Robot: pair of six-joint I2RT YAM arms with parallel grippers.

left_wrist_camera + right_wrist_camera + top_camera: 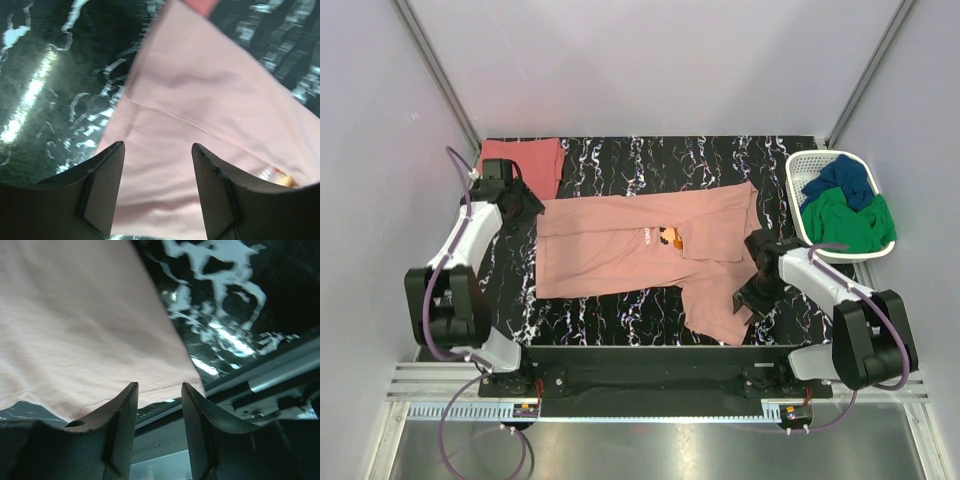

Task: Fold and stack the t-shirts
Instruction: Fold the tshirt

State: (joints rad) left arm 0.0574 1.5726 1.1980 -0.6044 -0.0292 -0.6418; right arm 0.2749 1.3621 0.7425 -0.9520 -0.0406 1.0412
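Salmon-pink t-shirt (640, 245) lies spread across the black marbled table (620, 160), a flap trailing to the near edge. The coral-red t-shirt (525, 160) sits folded at the far left corner. Your left gripper (157, 150) and right gripper (159, 390) hover open over the pink shirt's side edges, holding nothing. You seem mid-fold: next, pinch both edges cleanly.

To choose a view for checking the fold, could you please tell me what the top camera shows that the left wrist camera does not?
Only the top view: the basket holding blue and green clothes, the red shirt at the back, and the right claw. Only the left wrist view: a seam on the pink shirt, close up. Both: the pink shirt, the black marbled table and the open left claw.
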